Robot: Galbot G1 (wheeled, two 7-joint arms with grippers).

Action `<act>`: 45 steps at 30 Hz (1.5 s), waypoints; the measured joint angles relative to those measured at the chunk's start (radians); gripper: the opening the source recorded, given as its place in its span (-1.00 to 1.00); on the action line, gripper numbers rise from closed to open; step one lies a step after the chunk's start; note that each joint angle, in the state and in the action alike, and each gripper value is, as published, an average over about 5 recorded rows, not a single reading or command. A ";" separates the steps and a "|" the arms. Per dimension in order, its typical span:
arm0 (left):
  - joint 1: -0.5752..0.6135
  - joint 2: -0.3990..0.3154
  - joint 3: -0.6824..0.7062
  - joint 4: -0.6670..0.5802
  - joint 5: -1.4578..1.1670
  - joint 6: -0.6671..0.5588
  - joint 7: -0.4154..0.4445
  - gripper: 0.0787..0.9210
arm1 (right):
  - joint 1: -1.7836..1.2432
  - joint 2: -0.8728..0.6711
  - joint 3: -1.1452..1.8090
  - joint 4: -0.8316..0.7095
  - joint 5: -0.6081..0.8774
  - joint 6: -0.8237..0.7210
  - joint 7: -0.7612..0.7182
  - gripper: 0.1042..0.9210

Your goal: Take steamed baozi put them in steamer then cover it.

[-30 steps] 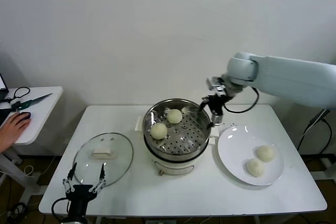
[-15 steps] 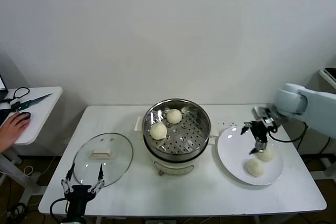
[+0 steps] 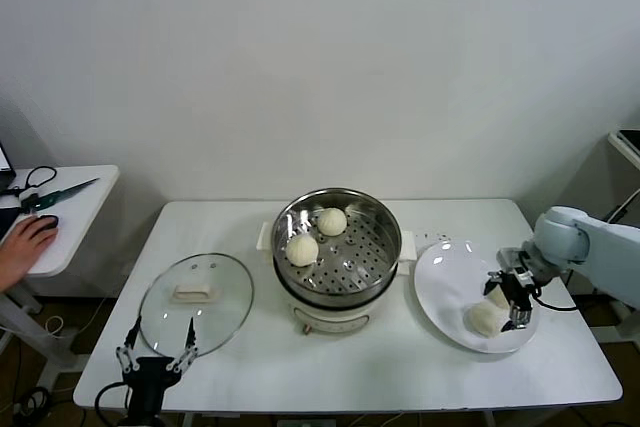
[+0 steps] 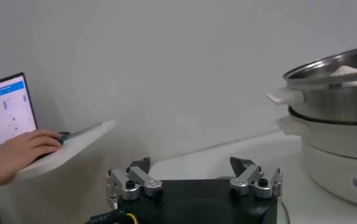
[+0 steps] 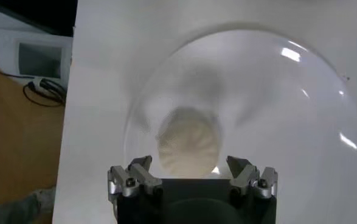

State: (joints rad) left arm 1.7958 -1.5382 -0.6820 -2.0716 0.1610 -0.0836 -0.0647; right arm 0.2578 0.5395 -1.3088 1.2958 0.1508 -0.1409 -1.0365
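The steel steamer [image 3: 372,255] stands on its white base at the table's middle and holds two baozi [image 3: 332,221] [image 3: 303,249]. It also shows in the left wrist view [image 4: 336,79]. Two more baozi lie on the white plate [image 3: 450,282] at the right: one in front [image 3: 484,320], one [image 3: 497,296] partly hidden behind my right gripper [image 3: 515,299]. In the right wrist view my right gripper [image 5: 190,165] is open, low over the plate [image 5: 275,91], its jaws either side of a baozi [image 5: 189,141]. The glass cover [image 3: 197,297] lies flat at the left. My left gripper [image 3: 158,349] is open and empty near the front edge.
A side table [image 3: 70,209] at the far left holds scissors [image 3: 45,195], and a person's hand [image 3: 22,245] rests there. The hand [image 4: 20,152] and a laptop [image 4: 5,112] show in the left wrist view. A wall stands close behind the table.
My right arm has swung from the steamer's right rim over to the plate and come down over a baozi, fingers open. The left arm has not moved.
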 measured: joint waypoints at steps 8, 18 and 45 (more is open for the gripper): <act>-0.001 0.000 -0.003 0.007 0.002 -0.002 0.000 0.77 | -0.036 0.045 0.012 -0.037 -0.018 0.003 -0.009 0.76; -0.005 0.000 -0.003 0.013 0.002 -0.003 0.000 0.77 | -0.058 0.064 0.019 -0.063 -0.031 0.008 -0.017 0.72; -0.003 0.004 0.009 0.012 0.013 -0.004 0.000 0.77 | 0.176 0.138 -0.074 -0.020 -0.063 0.248 -0.076 0.47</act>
State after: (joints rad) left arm 1.7926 -1.5347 -0.6732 -2.0592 0.1736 -0.0875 -0.0646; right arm 0.4337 0.6777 -1.3828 1.2754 0.0877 0.1073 -1.1129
